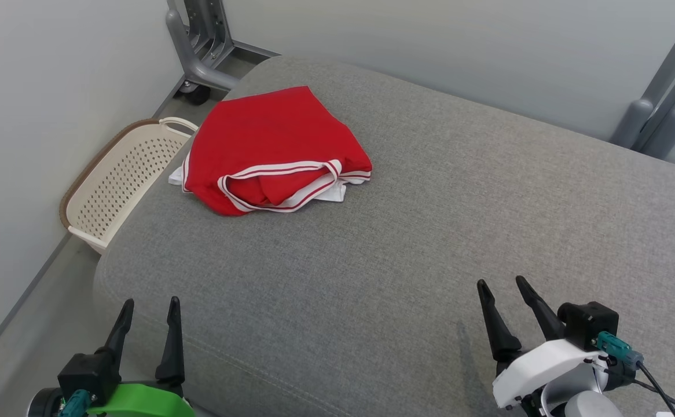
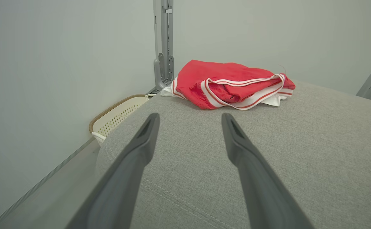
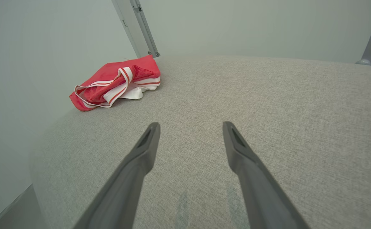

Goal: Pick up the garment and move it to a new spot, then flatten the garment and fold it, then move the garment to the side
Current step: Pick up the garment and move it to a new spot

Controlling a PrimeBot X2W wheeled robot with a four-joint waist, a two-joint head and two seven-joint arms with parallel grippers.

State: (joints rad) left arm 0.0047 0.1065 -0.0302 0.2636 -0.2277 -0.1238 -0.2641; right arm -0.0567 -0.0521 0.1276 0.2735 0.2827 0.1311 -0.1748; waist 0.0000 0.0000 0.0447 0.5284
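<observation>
- Left gripper [image 1: 151,301], fingers spread and holding nothing, is sitting nearer the garment [image 1: 268,139] than the right one.
- Red garment with white-striped trim is lying bunched at the far left of the grey cushion [image 1: 430,231], ahead and slightly right of that gripper, its long side running across the head view.
- Right gripper [image 1: 501,281], also spread and empty, is hovering well apart, with the garment far ahead to its left.
- Cream basket [image 1: 123,174] is standing just off the cushion's left edge, beside the garment.

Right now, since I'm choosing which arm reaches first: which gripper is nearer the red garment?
Left. The left gripper is at the cushion edge, the red garment ahead of it; the right gripper is farther, the garment well off to its left.
</observation>
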